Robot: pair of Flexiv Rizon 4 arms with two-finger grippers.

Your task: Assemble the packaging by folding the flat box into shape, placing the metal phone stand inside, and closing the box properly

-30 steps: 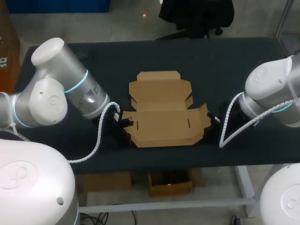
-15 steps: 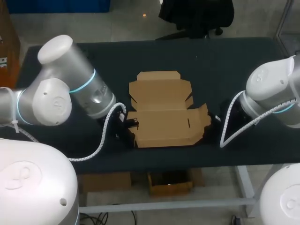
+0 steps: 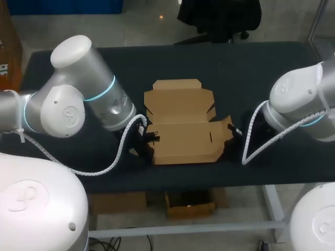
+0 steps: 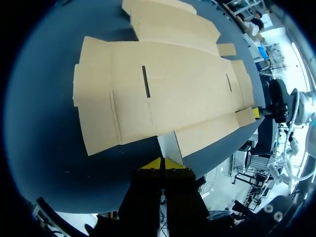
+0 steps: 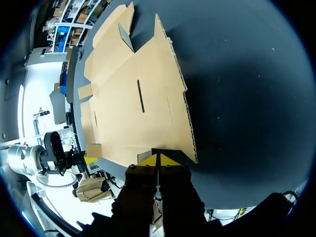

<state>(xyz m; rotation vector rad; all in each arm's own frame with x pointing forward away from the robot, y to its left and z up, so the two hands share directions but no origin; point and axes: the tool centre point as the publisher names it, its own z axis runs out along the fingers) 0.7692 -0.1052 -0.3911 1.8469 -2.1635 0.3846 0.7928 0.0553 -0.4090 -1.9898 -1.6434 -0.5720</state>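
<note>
You are looking at one flat box [image 3: 180,125] lying on one worktop [image 3: 235,68]. Two arms are standing by it: one left arm [image 3: 99,99] at the box's nine o'clock and one right arm [image 3: 298,104] at its three o'clock. Each is carrying one claw, making two: left claw [image 4: 163,165] and right claw [image 5: 157,159]. Two slits [image 3: 210,137] are showing in the box's panel.

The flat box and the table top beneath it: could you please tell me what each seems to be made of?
The flat box looks like plain brown corrugated cardboard, matt and unprinted; the right wrist view shows fluting along its cut edge. The table top seems covered in a dark matt sheet, perhaps fabric or rubber; it shows no gloss.
</note>
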